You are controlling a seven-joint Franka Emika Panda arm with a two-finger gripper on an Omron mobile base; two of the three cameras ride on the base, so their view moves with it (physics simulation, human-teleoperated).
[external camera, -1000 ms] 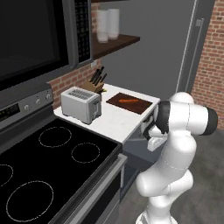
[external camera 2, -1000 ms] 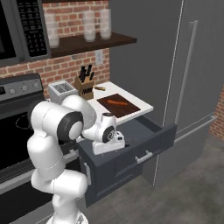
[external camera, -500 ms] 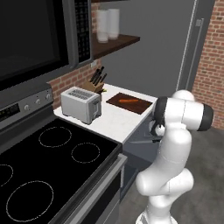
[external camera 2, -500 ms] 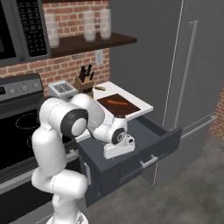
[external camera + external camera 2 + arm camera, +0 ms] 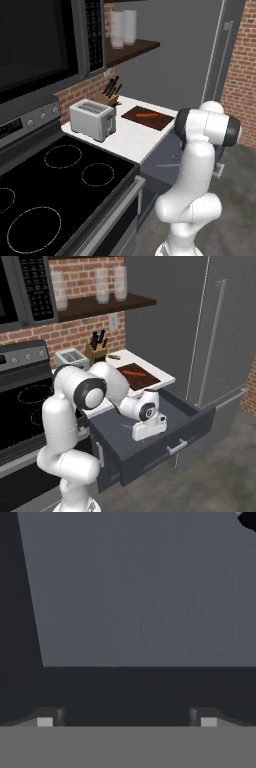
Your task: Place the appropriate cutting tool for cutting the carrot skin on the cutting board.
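Note:
My gripper [image 5: 145, 436] hangs inside the open dark grey drawer [image 5: 165, 448], pointing down at its floor. In the hand view the gripper [image 5: 126, 719] is open, its two fingertips [image 5: 45, 721] wide apart with nothing between them above the bare drawer floor. The orange carrot [image 5: 131, 372] lies on the dark reddish-brown cutting board [image 5: 145, 376] on the white counter behind the drawer. From the left, the carrot [image 5: 146, 115] rests in the middle of the board [image 5: 161, 122]. The cutting tool lies on the counter beside the knife block.
A silver toaster [image 5: 92, 119] and a wooden knife block [image 5: 107, 97] stand at the back of the counter. The black stovetop [image 5: 60, 190] lies left of it. A grey refrigerator [image 5: 220, 331] rises right of the drawer. A dark shape [image 5: 248, 520] sits at the hand view's top right corner.
The arm has swung the hand further out along the open drawer, toward its front. The jaws have stayed wide apart.

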